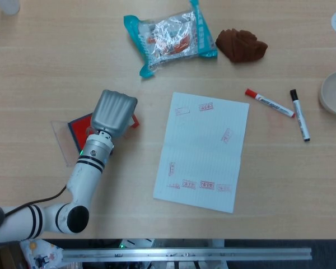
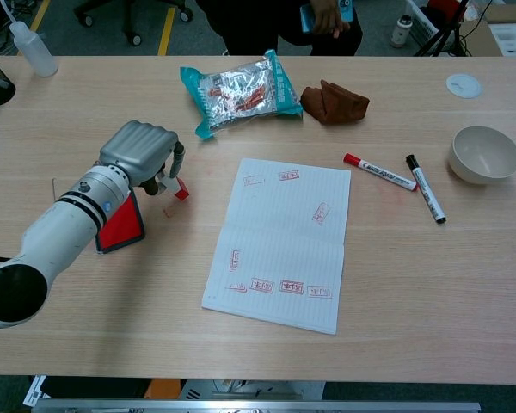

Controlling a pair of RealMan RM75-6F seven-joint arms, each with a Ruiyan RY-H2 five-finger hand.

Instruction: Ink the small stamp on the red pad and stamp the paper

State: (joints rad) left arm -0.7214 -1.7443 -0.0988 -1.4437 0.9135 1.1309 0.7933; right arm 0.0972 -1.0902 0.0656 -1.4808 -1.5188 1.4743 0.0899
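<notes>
Small stamp (image 2: pixel 177 192) apparently in left hand (image 2: pixel 142 155)

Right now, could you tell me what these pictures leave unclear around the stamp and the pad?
- Stamp: chest view shows its red tip and part of its whitish body; the left robot hand covers the rest.
- Red pad: partly under that hand in the head view.
- Stamped marks on the paper: too small to read.
- Right robot hand: in neither view.

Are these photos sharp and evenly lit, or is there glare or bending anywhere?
Head view: even, soft light, faint shadows, stamps on the paper readable as marks only; the left hand looks sharp. Chest view: glare on the foil snack bag, and the table's far edge bows slightly, hinting at wide-lens distortion.
</notes>
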